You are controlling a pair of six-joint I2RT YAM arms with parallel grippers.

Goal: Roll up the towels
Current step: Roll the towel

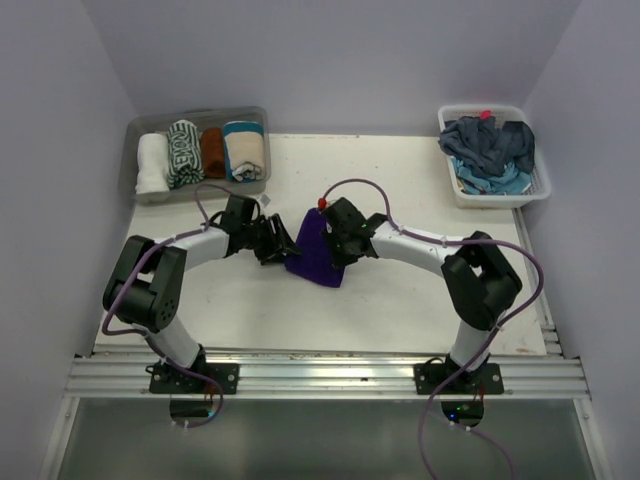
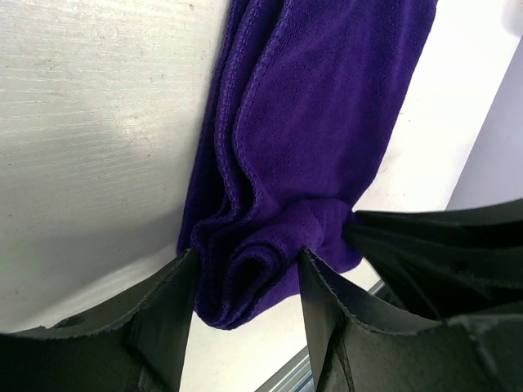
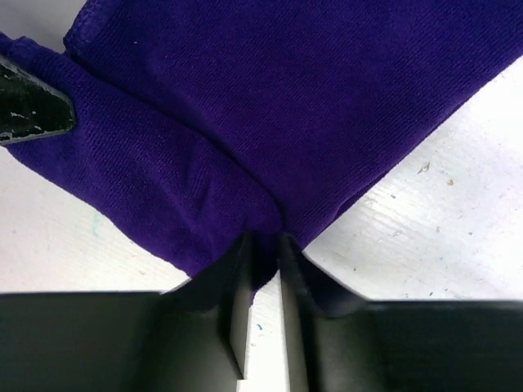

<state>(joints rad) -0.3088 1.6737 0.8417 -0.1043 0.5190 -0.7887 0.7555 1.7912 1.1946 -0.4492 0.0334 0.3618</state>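
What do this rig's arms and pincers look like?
The left arm and right arm match: white links, bulky black joints, a mauve cable looping along each. The left pincer and right pincer are black with flat tapering fingers. A red cap sits near the right pincer.

Folded purple towel (image 2: 310, 122) on white table (image 2: 98, 122), its rolled end between open fingers (image 2: 159, 318) of left end effector (image 2: 248, 278)

The deep purple towel (image 1: 310, 257) lies crumpled (folds bunched lengthwise) at the table's (image 1: 400, 310) centre.
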